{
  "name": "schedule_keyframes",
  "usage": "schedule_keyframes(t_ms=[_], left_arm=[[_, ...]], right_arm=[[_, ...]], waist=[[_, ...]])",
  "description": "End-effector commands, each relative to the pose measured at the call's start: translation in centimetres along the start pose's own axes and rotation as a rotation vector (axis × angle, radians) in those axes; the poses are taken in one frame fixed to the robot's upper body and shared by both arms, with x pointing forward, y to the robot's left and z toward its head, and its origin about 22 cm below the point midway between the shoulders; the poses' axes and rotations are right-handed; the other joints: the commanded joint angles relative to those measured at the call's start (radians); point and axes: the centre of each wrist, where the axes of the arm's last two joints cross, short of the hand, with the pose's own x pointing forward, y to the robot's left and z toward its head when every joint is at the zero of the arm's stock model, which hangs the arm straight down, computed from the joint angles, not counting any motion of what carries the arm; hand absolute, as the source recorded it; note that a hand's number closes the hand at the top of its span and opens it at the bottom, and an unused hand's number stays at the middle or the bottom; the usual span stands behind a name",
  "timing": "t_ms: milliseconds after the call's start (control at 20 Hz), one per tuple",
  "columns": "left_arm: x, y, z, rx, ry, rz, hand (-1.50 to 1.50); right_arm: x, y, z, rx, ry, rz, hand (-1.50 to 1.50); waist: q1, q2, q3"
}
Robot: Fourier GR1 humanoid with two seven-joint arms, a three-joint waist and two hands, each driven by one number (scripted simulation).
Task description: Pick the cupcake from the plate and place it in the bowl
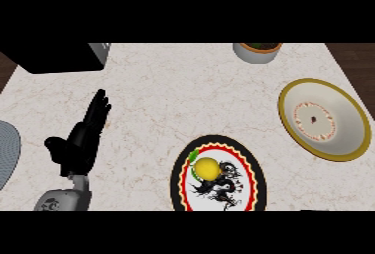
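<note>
Your left hand rests open and empty, well left of the cupcake; reaching across risks nudging the plate or overshooting the bowl.

Blk box top-L, grey pot far edge (brown inside), grey disc L edge.

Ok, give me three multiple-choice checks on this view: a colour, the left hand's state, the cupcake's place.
1. The bowl's rim is: A red; B gold; C blue.
2. The left hand is: A shut on the cupcake; B open, holding nothing; C out of view.
3. The cupcake sits: A on the plate; B in the bowl; C in the left hand.
Key: 1 B, a gold band rings it; 2 B, fingers straight, nothing in them; 3 A, it lies on the plate's patterned face.
</note>
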Motion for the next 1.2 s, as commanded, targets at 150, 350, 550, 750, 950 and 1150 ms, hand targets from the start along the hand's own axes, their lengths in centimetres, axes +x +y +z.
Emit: schedule_keyframes(t_ms=[150, 350, 550, 750, 950, 1150], left_arm=[[-0.5, 0.0, 0.4, 0.002, -0.011, -0.001, 0.0], [0.4, -1.4, -0.3, -0.021, -0.014, -0.011, 0.0], [0.6, 0.5, -1.1, -0.04, 0.0, 0.0, 0.0], [-0.1, -1.4, -1.0, -0.044, -0.028, -0.01, 0.0], [1.8, -2.5, -1.5, -0.057, -0.034, 0.011, 0.0], [0.8, -3.0, -0.2, -0.082, -0.032, -0.007, 0.0]], right_arm=[[5.2, -6.9, 0.6, -0.091, -0.035, 0.123, 1.5], [6.1, -9.7, 1.2, -0.124, 0.035, 0.147, 1.5], [8.2, -12.4, 0.1, -0.198, 0.07, 0.166, 1.5], [8.8, -15.7, -1.5, -0.304, 0.115, 0.205, 1.5], [8.3, -16.3, -1.5, -0.286, 0.195, 0.216, 1.5], [7.5, -18.3, -3.1, -0.322, 0.263, 0.402, 1.5]], waist=[[-0.005, 0.001, -0.002], [0.011, 0.004, -0.002], [0.025, 0.006, -0.002], [0.056, 0.014, -0.002], [0.061, 0.014, -0.001], [0.093, 0.02, -0.001]])
